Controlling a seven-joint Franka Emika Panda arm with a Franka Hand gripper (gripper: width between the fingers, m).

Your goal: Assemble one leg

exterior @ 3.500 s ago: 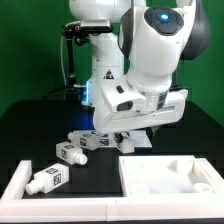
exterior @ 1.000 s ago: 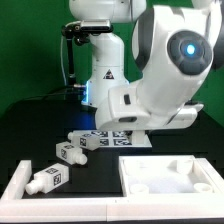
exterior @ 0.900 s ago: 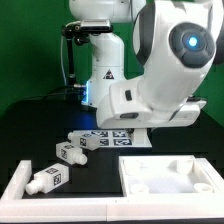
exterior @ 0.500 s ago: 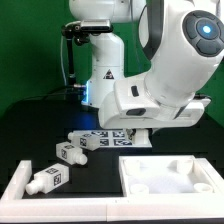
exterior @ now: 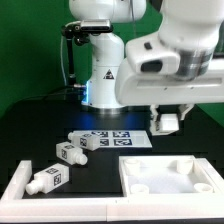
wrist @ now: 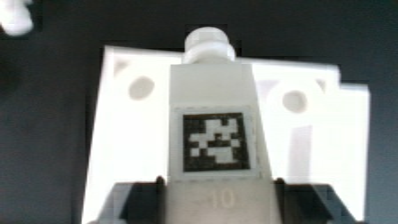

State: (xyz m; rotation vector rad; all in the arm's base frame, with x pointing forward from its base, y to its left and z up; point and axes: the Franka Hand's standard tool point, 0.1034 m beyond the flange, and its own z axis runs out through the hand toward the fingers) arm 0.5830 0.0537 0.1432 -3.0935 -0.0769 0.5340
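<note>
My gripper [exterior: 169, 122] hangs above the far right part of the large white tray-like part [exterior: 195, 186]. It is shut on a white leg [exterior: 168, 122]. In the wrist view the leg [wrist: 214, 105] sits between my fingers [wrist: 135, 200]. Its square tag faces the camera and its round stub [wrist: 210, 42] points away, over the tray part [wrist: 134, 90] below. Three more tagged legs lie on the black table: one [exterior: 88, 140] beside the marker board, one [exterior: 68, 153] just in front of it, and one [exterior: 45, 180] at the front of the exterior view's left.
The marker board [exterior: 125, 135] lies flat at the table's middle, in front of the robot's white base [exterior: 100, 80]. A white angled rim piece [exterior: 14, 186] lies at the front corner on the exterior view's left.
The arm has risen from over the marker board and swung toward the exterior view's right, carrying the leg up over the tray part. The three legs on the table have not moved.
</note>
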